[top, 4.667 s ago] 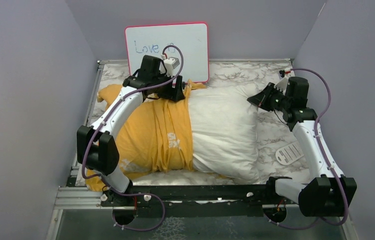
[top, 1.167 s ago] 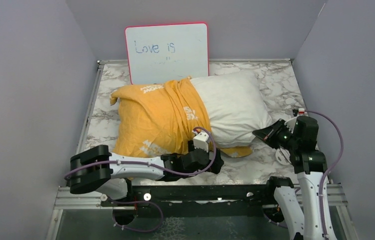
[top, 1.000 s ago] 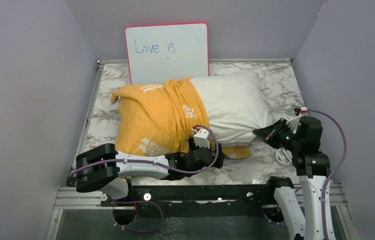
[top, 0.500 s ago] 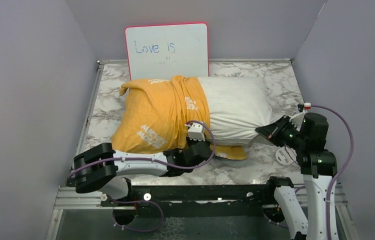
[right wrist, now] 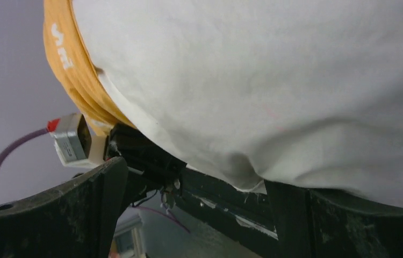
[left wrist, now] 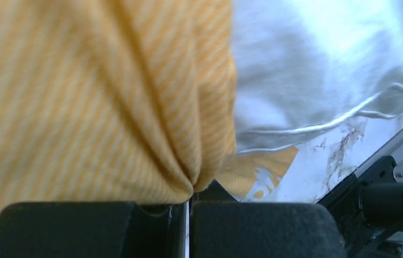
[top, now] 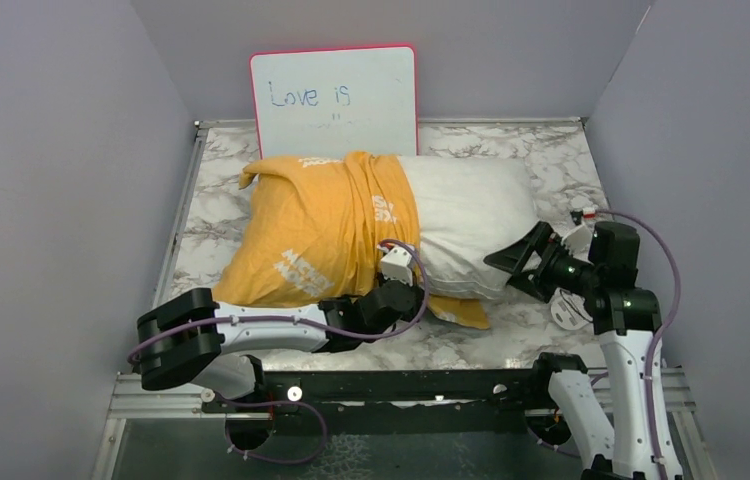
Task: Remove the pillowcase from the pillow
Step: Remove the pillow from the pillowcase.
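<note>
From above, the pillow (top: 471, 215) lies across the marbled table (top: 551, 150). Its left half is inside the yellow-orange pillowcase (top: 301, 235) and its right half is bare white, with a pink-framed whiteboard (top: 334, 100) standing just behind it. The left gripper (top: 406, 298) sits low at the pillowcase's near edge, where the bunched hem meets bare pillow. The right gripper (top: 503, 272) stands against the pillow's near right end with its jaws spread wide, and its arm partly hides a white slotted disc (top: 569, 310) on the table. The left wrist view shows the left gripper (left wrist: 188, 207) clamped on a fold of the pillowcase (left wrist: 97, 91) — the fingers (left wrist: 81, 228) nearly meet. The white pillow (left wrist: 323, 64) lies to the right, with a printed scrap of the case poking out beneath it. In the right wrist view the pillow (right wrist: 274, 80) fills the frame above the parted fingers (right wrist: 81, 204), which grip nothing. The bunched pillowcase (right wrist: 70, 59) and the left arm's grey camera box (right wrist: 70, 141) lie beyond.
</note>
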